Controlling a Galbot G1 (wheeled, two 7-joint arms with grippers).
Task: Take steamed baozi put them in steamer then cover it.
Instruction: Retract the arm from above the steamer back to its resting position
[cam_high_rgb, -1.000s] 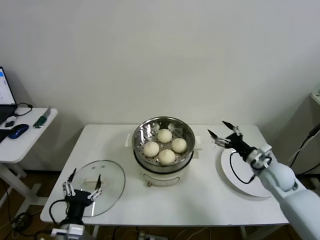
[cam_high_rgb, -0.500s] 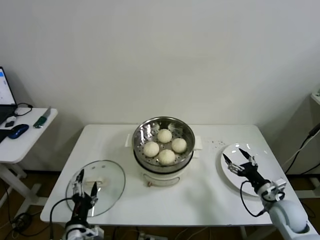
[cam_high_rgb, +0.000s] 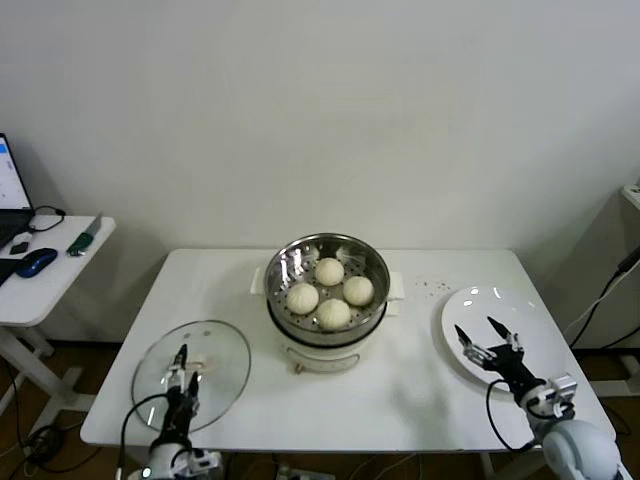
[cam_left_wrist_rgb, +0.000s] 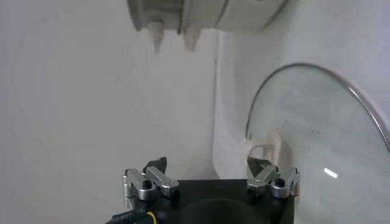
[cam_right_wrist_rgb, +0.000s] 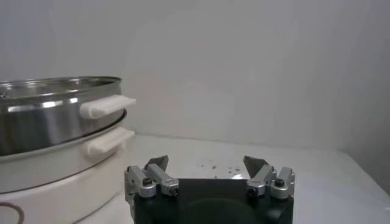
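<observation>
Steamer (cam_high_rgb: 327, 262) at table centre, holding all four steamed baozi (cam_high_rgb: 330, 293) on its perforated floor; the loading is judged complete and the covering step is in hand. One glass lid (cam_high_rgb: 192, 374) lies flat on the white table (cam_high_rgb: 400, 390) at the front left, well apart from the steamer. Left gripper (cam_high_rgb: 182, 380) hangs well above the lid, near its knob, its fingers spread and empty in the left wrist view (cam_left_wrist_rgb: 210, 176). Right gripper (cam_high_rgb: 488, 344) sits over the near side of the single white plate (cam_high_rgb: 490, 302), fingers likewise spread and holding nothing. To cover well, the left gripper should close on the lid's knob rather than its glass rim, lift it clear of the table, carry it level over the steamer and lower it centred so that the rim seats all round without pressing the buns. Count: four baozi, one steamer, one lid, one plate, two grippers
</observation>
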